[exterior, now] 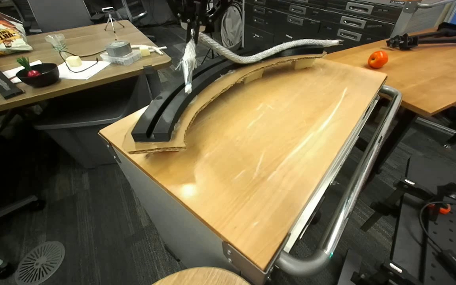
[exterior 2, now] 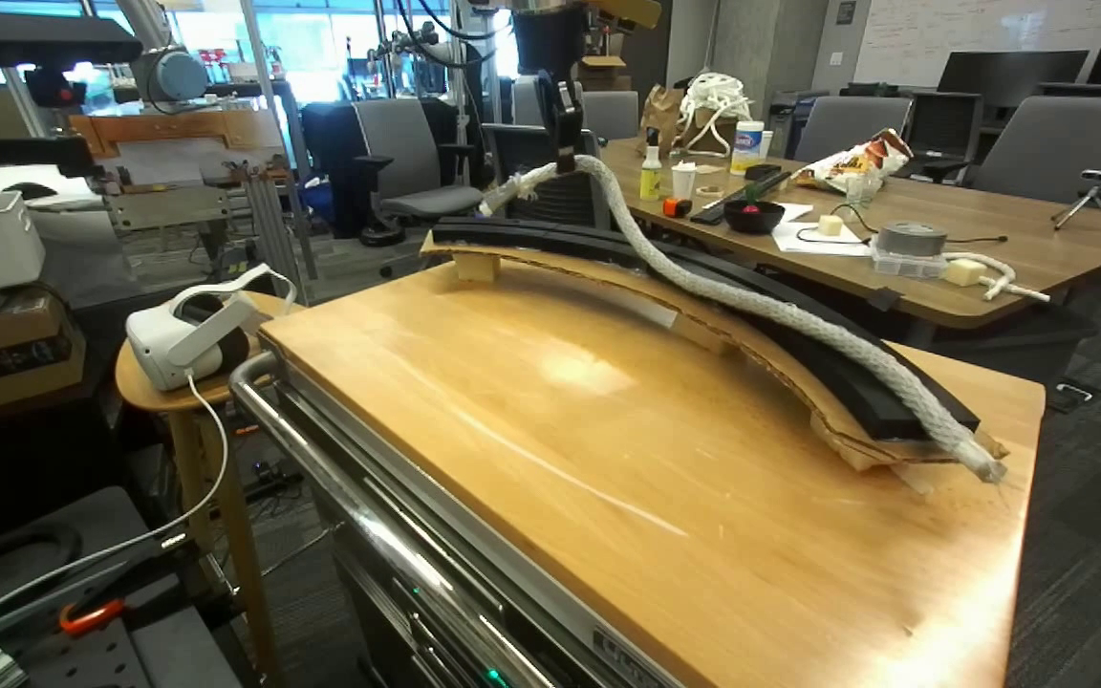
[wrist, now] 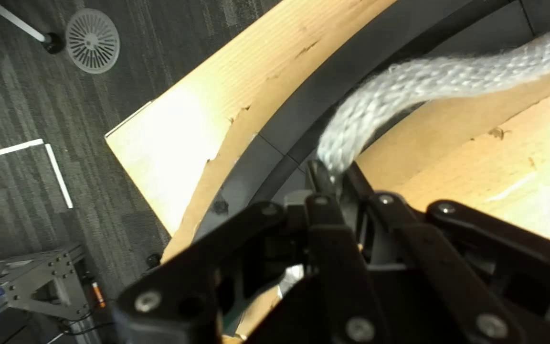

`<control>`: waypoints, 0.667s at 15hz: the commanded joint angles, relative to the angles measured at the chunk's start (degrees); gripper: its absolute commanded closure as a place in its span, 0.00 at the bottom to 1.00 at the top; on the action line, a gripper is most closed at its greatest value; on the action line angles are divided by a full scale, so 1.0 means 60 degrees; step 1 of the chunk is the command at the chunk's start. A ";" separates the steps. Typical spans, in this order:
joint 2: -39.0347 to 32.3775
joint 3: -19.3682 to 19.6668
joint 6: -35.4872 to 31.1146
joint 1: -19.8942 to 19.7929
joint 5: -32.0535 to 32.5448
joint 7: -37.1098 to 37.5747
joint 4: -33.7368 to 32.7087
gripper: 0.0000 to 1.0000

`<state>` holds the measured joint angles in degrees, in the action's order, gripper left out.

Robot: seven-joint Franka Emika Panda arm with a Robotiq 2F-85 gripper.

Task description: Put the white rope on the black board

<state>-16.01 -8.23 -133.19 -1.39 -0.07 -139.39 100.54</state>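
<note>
White rope (exterior 2: pixel 694 284) overhanging black board (exterior 2: pixel 799 355), open tabletop (exterior 2: pixel 608 430) beside

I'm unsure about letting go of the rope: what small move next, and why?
Probably lower the end effector slightly before letting go: it grips the rope near one end, holding that stretch above the black board, while the opposite end reaches past it.

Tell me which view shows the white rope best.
An exterior view: the white rope runs large, end to end, hidden only at the gripper. In an exterior view its frayed end hangs nearest, the rest smaller beyond. The wrist view shows one stretch, cut by the frame.
</note>
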 commanded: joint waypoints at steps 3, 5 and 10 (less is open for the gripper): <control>-0.1060 0.0106 0.1285 0.0510 0.1103 0.0124 -0.2414 0.89; -0.0978 0.0044 0.1610 0.0438 0.0913 -0.0124 -0.2820 0.90; -0.1311 0.0211 0.3216 0.0315 0.0881 -0.0340 -0.4107 0.90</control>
<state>-21.23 -7.63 -120.16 0.73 5.53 -139.34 82.28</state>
